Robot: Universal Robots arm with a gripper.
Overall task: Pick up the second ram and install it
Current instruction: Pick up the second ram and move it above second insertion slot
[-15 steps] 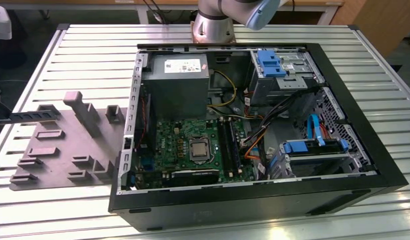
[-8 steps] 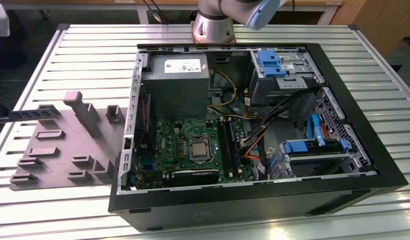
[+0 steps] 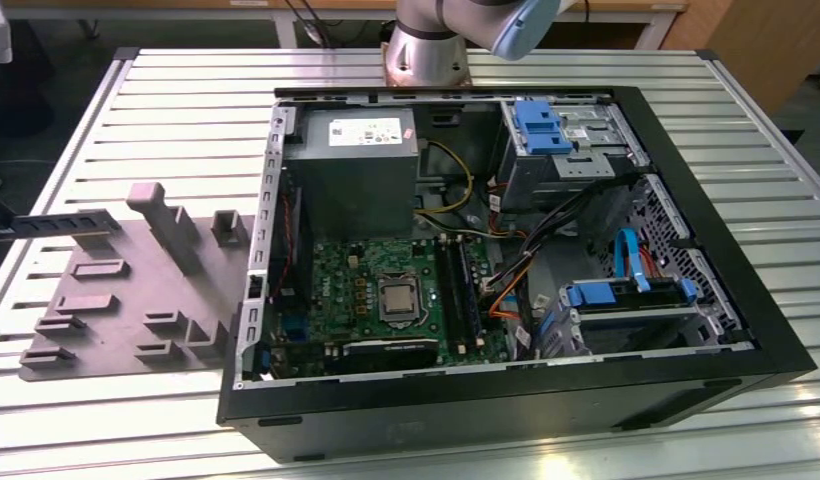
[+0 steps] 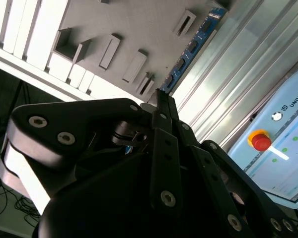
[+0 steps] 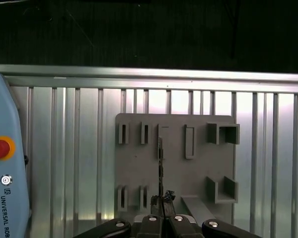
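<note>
Dark, narrow second ram [image 4: 191, 47], chips along face, clamped in hand [image 5: 161, 202] over grey tray [image 5: 136, 173].

The second ram [image 3: 61, 222] is dark, the tray [image 3: 117, 300] grey, the board [image 3: 341, 290] green.

A workshop: slatted metal bench [image 3: 157, 110], opened computer case [image 3: 517, 400].

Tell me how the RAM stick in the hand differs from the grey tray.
The second ram is narrow, dark and carries chips; the grey tray is broad with raised blocks. The second ram stands on edge in the hand; the grey tray lies flat on the table. Both are outside the computer case.
</note>
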